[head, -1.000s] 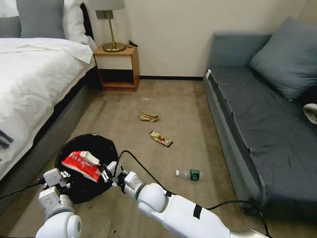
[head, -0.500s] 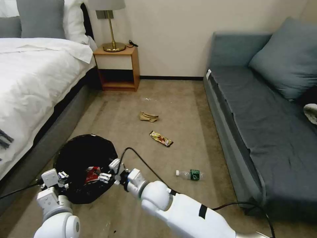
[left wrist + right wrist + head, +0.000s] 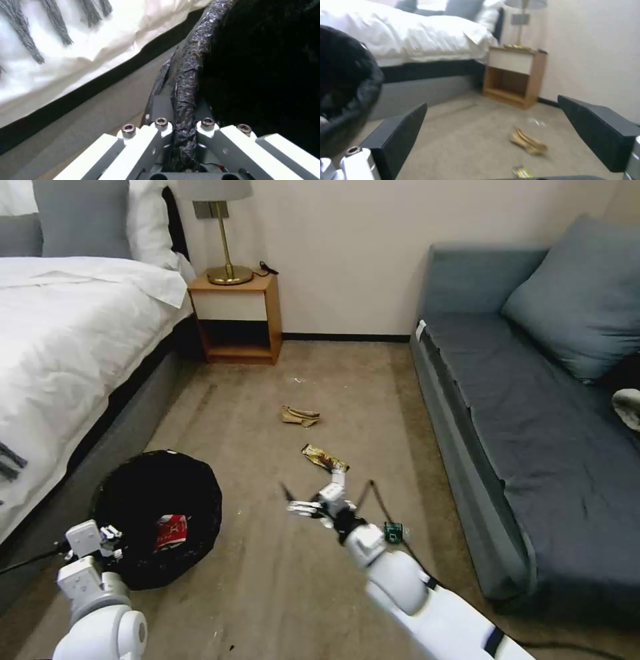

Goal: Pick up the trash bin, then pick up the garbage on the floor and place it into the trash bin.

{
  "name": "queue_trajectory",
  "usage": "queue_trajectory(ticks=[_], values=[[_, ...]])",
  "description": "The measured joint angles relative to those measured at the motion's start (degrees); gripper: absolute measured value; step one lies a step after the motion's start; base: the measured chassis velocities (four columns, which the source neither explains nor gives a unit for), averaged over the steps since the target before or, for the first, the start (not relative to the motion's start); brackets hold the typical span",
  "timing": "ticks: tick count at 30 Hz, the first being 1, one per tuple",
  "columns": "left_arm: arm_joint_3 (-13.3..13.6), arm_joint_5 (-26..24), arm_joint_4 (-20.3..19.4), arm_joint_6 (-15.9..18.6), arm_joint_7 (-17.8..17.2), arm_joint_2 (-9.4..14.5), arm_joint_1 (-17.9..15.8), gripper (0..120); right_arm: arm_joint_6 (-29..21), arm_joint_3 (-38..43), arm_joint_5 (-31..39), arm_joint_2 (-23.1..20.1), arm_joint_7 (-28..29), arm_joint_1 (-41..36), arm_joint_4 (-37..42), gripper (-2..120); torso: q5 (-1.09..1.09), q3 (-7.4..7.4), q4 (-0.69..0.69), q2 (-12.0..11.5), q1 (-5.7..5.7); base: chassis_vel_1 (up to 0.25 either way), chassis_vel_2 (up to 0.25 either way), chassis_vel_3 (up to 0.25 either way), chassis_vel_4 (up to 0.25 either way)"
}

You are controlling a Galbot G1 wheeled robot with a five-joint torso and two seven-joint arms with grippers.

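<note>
The round black trash bin (image 3: pixel 143 493) hangs at the lower left beside the bed, its bag-lined rim (image 3: pixel 188 75) clamped between the fingers of my left gripper (image 3: pixel 107 535). A red snack packet (image 3: pixel 172 531) lies inside it. My right gripper (image 3: pixel 317 499) hovers open and empty over the carpet, to the right of the bin. Just beyond it lies the brown-gold candy wrapper (image 3: pixel 325 459), and farther off the tan paper scrap (image 3: pixel 301 415). In the right wrist view both show between the spread black pads (image 3: pixel 400 135): scrap (image 3: pixel 528 145), wrapper (image 3: pixel 521 172). The green-labelled bottle (image 3: pixel 393 531) is half hidden behind my right forearm.
A bed (image 3: pixel 67 353) with white linen runs along the left, and a grey sofa (image 3: pixel 533 433) lines the right. A wooden nightstand (image 3: pixel 237 317) with a brass lamp (image 3: pixel 227 240) stands against the far wall. Open carpet lies between them.
My right gripper let the red packet go into the bin and swung right, away from it toward the wrapper and bottle. The bin and left arm shifted slightly left.
</note>
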Motion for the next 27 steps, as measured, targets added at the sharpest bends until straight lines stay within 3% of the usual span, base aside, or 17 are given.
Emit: queue_trajectory(ticks=[7,27], values=[[0.0,0.0,0.2,-0.6,0.0,0.6,0.4,3,3.8,6.4,-0.5,-0.1,-0.4,-8.3,1.0,100,-0.01,0.00,0.00,0.0,0.00,0.000,0.000,0.000,0.000],[-0.3,-0.8,0.1,-0.7,0.0,1.1,0.1,3,7.0,10.8,0.5,2.1,-0.2,-9.7,-1.3,100,-0.01,0.00,0.01,0.0,0.00,0.000,0.000,0.000,0.000]])
